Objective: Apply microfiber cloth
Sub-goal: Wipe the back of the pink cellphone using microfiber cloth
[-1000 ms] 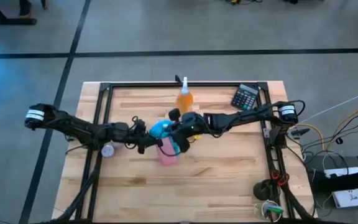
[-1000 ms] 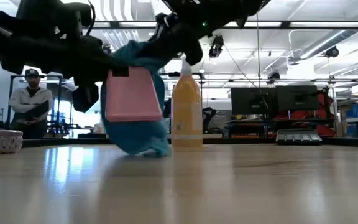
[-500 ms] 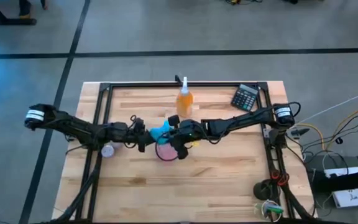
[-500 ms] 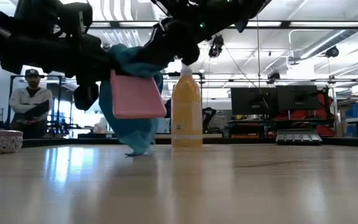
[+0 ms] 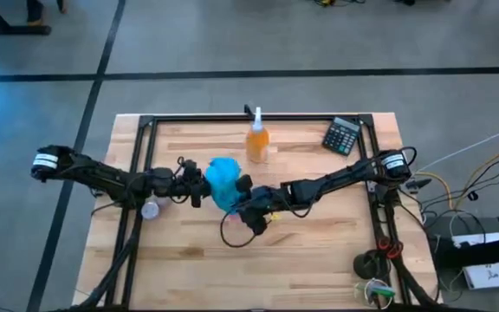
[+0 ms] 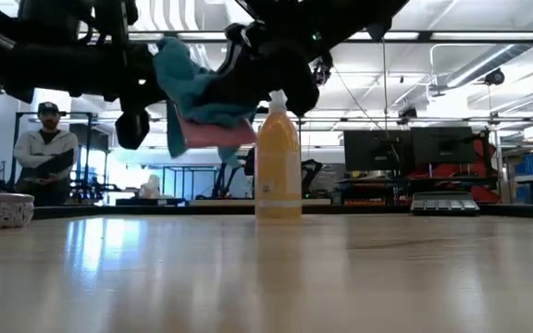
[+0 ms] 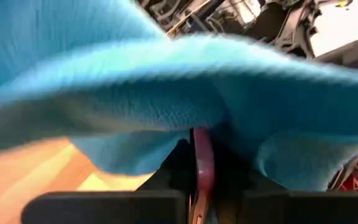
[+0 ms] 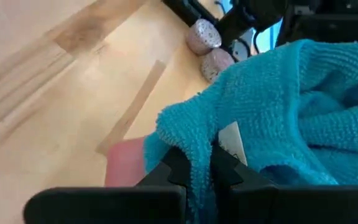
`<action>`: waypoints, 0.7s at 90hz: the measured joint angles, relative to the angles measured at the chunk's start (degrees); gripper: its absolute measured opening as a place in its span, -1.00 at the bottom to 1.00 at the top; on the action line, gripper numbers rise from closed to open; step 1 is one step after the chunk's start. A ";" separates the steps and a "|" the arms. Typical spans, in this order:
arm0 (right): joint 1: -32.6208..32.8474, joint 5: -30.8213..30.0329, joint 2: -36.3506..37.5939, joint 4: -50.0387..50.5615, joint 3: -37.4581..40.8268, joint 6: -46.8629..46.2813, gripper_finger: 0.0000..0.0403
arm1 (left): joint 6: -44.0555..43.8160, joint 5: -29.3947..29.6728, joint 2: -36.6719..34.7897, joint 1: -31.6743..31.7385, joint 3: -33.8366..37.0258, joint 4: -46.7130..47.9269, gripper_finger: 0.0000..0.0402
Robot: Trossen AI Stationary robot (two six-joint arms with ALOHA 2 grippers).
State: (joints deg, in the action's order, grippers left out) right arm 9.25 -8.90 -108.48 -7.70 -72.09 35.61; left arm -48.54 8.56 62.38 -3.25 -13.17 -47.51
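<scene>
Both grippers are clamped at mid-table, above the surface. Left gripper [image 5: 199, 184] fingers are closed on the edge of a pink flat object [image 6: 218, 135], seen edge-on between them in the left wrist view. Right gripper [image 5: 248, 201] fingers are pinched on a fold of the microfiber cloth [image 5: 224, 181], as the right wrist view shows. Cloth is bunched and draped over the pink object, clear of the wooden table [image 5: 319, 251]. An orange spray bottle [image 5: 257, 139] stands upright just beyond. A calculator [image 5: 343, 135] lies near the far right corner.
</scene>
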 joint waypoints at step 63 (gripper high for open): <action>1.53 -0.23 -2.28 -5.59 1.88 2.22 -1.00 | -1.10 -2.12 -1.84 0.20 -1.68 3.69 -0.93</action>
State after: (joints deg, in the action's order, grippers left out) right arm 10.78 -9.12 -110.76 -13.29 -70.22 37.83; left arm -49.64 6.44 60.54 -3.05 -14.85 -43.82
